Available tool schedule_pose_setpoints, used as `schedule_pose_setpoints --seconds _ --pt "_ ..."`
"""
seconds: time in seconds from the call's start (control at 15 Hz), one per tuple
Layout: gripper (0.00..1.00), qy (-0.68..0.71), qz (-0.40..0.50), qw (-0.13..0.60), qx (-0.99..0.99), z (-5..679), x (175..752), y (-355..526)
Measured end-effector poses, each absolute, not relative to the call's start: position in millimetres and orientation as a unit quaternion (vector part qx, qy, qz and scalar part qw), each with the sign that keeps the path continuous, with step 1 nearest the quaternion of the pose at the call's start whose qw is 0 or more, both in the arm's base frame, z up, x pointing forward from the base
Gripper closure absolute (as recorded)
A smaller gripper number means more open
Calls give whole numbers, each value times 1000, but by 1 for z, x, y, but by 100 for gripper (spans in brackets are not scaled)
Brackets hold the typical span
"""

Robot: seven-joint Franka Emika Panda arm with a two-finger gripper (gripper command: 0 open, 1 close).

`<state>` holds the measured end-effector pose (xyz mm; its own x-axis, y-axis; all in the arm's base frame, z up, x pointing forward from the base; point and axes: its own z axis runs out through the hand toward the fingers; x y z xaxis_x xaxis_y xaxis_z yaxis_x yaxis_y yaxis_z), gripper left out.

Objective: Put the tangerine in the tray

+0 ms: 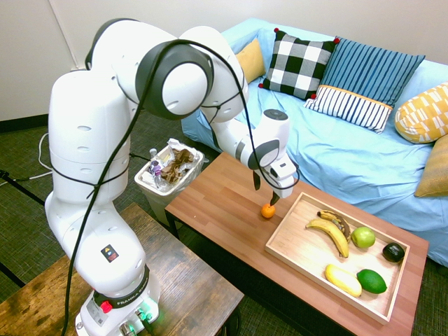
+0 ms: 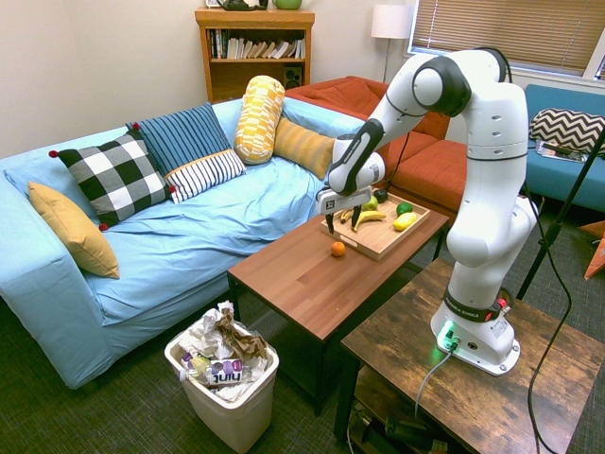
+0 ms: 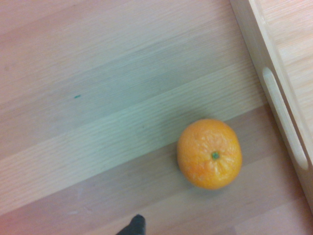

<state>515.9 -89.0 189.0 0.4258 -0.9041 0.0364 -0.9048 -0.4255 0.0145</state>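
The surface (image 1: 224, 210) is seen running across the middle of the first exterior view, with the tray (image 1: 294, 234) set on its right part and the tangerine (image 1: 268, 211) lying on bare wood just beside the tray's left rim, outside it. The end effector (image 1: 268, 190) is held directly above the tangerine, fingers spread and empty, one to either side and not yet touching. A short straight descent is judged to be what the coming grasp calls for.
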Motion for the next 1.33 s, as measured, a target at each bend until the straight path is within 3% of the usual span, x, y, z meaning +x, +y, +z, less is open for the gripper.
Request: schedule_pose_setpoints --seconds 0.6,0.67,1.33 --pt "0 -544 -27 27 839 103 539 -101" --pt "100 -543 -29 27 839 99 539 -104" --pt "100 -544 -16 18 838 95 542 -109"
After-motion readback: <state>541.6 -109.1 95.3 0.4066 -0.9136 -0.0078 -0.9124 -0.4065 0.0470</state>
